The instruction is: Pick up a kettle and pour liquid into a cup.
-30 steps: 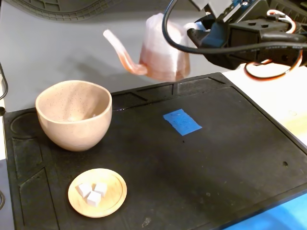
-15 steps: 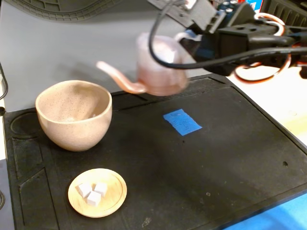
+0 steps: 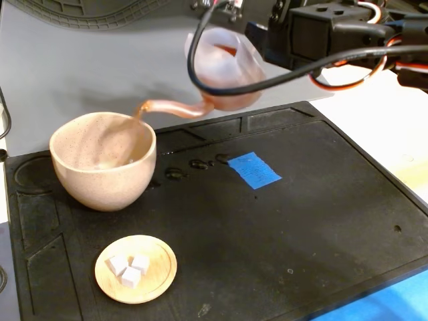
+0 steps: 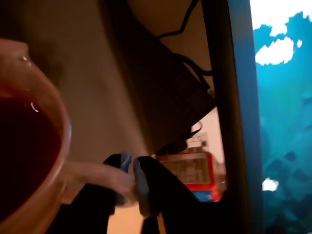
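Note:
The pale-pink kettle [image 3: 224, 70] hangs tilted in the air at the top of the fixed view, its long spout [image 3: 170, 107] reaching down-left to the cup's rim. Orange-brown liquid [image 3: 127, 137] streams from the spout into the beige speckled cup [image 3: 103, 160], which stands on the black mat's left side. My gripper [image 4: 130, 176] is shut on the kettle's handle [image 4: 100, 174]; in the wrist view the dark fingers pinch the pale loop beside the kettle's open top [image 4: 29, 146], where dark reddish liquid shows. In the fixed view the kettle and arm hide the fingertips.
Several drops of spilled liquid [image 3: 194, 165] lie on the black mat [image 3: 301, 221] between the cup and a blue tape patch [image 3: 253, 170]. A small wooden dish [image 3: 136, 269] with three white cubes sits at front left. A black cable [image 3: 267, 63] loops before the kettle.
The kettle has moved left and tipped further, bringing its spout to the cup's rim. Liquid now pours into the cup, and drops have appeared on the mat.

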`<state>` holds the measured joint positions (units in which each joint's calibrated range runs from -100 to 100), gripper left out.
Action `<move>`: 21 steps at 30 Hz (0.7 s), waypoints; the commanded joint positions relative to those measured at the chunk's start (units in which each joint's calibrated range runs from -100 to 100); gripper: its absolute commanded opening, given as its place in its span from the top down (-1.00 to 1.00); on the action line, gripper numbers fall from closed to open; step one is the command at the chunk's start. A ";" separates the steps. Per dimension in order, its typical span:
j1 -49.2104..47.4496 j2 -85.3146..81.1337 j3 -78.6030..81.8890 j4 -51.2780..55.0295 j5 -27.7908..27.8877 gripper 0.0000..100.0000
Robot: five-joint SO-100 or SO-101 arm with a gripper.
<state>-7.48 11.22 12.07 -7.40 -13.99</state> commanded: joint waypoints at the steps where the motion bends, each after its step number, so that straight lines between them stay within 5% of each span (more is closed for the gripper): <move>1: 0.29 -0.89 -5.09 -0.17 2.52 0.99; 21: -1.84 4.74 -13.44 -0.08 2.26 0.99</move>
<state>-9.45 17.29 2.63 -7.40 -11.58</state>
